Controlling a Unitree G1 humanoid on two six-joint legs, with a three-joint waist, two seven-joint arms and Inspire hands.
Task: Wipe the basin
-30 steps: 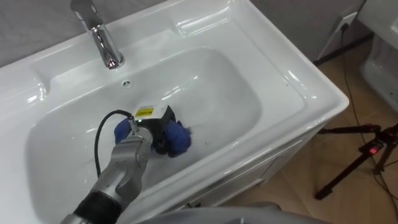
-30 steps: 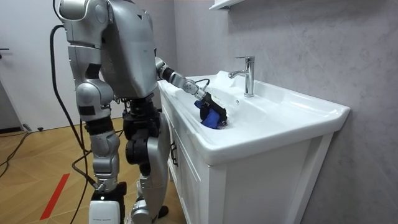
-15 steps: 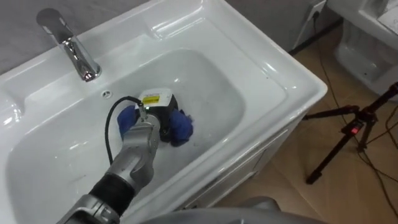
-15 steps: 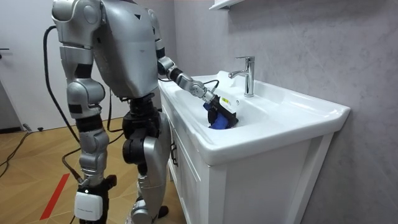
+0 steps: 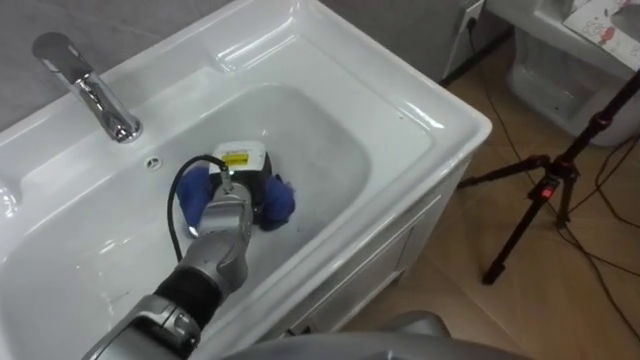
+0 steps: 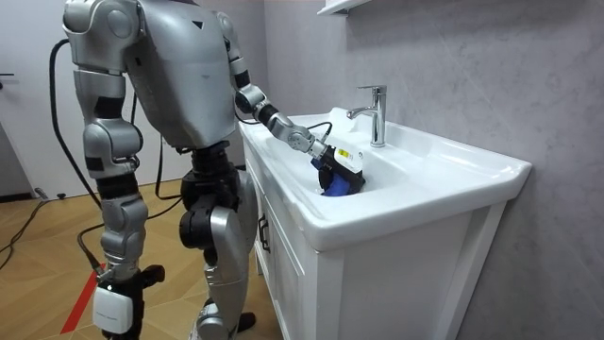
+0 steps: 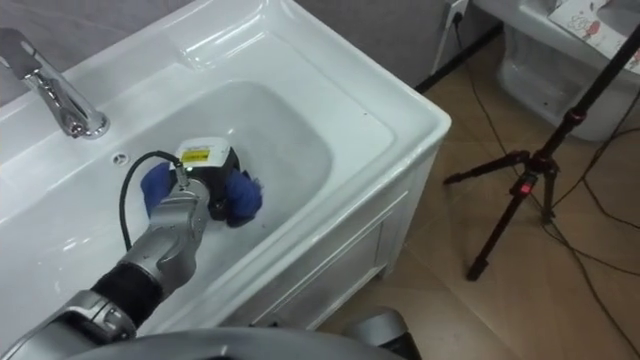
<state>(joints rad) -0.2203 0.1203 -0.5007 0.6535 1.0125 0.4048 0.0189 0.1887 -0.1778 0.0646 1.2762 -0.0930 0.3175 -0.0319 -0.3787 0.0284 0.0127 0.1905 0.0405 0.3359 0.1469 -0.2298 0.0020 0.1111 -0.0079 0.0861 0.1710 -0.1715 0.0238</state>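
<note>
right now your left hand point(image 5: 245, 180) is clenched on the blue cloth point(image 5: 281, 200), pressing it to the basin point(image 5: 335, 150) floor near the middle, probably so the wad drags without slipping. your right hand point(image 6: 113, 308) hangs idle; state unclear.

Left hand point(image 5: 246, 183) round blue cloth point(image 5: 281, 203) in basin point(image 5: 335, 150).
</note>
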